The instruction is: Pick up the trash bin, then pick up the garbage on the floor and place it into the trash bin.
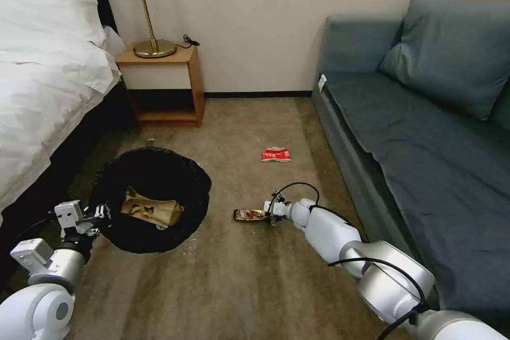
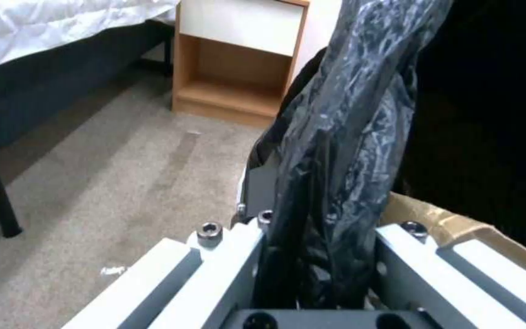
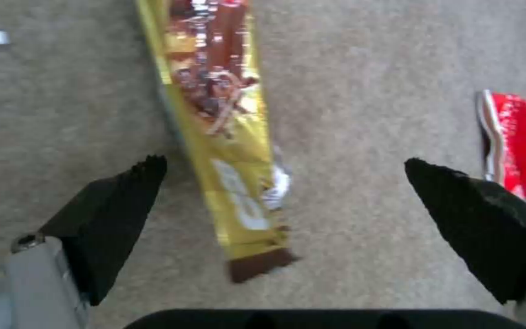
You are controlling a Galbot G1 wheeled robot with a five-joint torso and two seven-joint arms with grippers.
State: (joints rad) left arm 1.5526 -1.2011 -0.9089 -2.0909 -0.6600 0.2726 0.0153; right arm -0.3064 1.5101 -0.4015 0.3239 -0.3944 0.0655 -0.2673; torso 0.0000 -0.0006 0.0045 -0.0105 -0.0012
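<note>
Trash bin [image 1: 151, 199]: round, lined with a crinkled black bag folded over the rim, held up off the carpet [image 1: 239, 276] beside the bed [image 1: 48, 74]. Its rim is clamped by the left gripper [image 1: 98, 215] at the side nearest the bed; in the left wrist view the black bag [image 2: 336, 151] is seen pinched between the closed fingers [image 2: 220, 256].

Crumpled brown paper bag [image 1: 151, 210]: lodged inside the bin.

Snack wrapper [image 1: 248, 215]: gold and brown, flat on the carpet between bin and sofa [image 1: 425, 143]. The right gripper [image 1: 272, 211] is placed at the wrapper's near end; in the right wrist view the black fingers [image 3: 117, 205] are spread wide on either side of the wrapper [image 3: 226, 151], not touching it.

Red-and-white packet [image 1: 276, 154]: flat on the carpet, farther off toward the wall, apart from the wrapper and near the sofa's front edge.

Nightstand [image 1: 164, 85]: wooden, against the wall, bearing a brass lamp [image 1: 151, 21].
</note>
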